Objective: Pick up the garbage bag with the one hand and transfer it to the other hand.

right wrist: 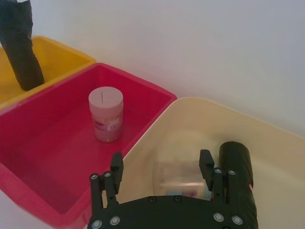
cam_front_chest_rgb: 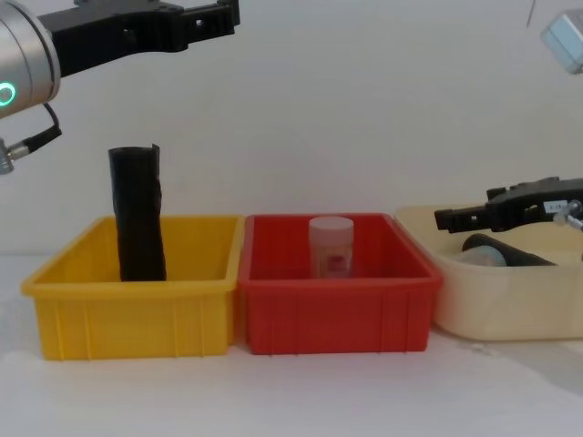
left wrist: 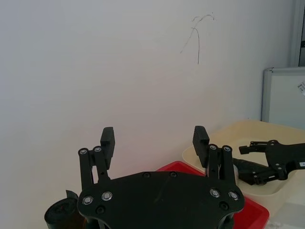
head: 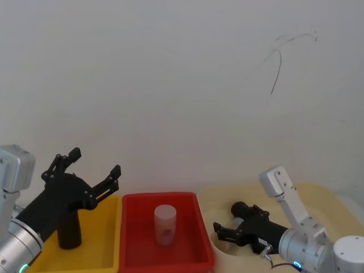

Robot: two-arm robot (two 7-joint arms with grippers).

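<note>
left hand [cam_front_chest_rgb: 205, 20] open above garbage bag [cam_front_chest_rgb: 138, 214]; right hand [cam_front_chest_rgb: 455, 218] open over cream bin [cam_front_chest_rgb: 474, 300].

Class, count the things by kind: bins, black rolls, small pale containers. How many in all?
Plastic bins: 3 (yellow rectangular bin, red rectangular bin, cream rounded bin)
Black plastic rolls: 2 (upright roll in the yellow bin, lying roll in the cream bin)
Small pale containers: 2 (pink-white jar in the red bin, clear cup in the cream bin)
Total: 7

Right tool [right wrist: 162, 167] (fingers apart) hovers over cream bin [right wrist: 267, 143], beside black roll [right wrist: 237, 164].
</note>
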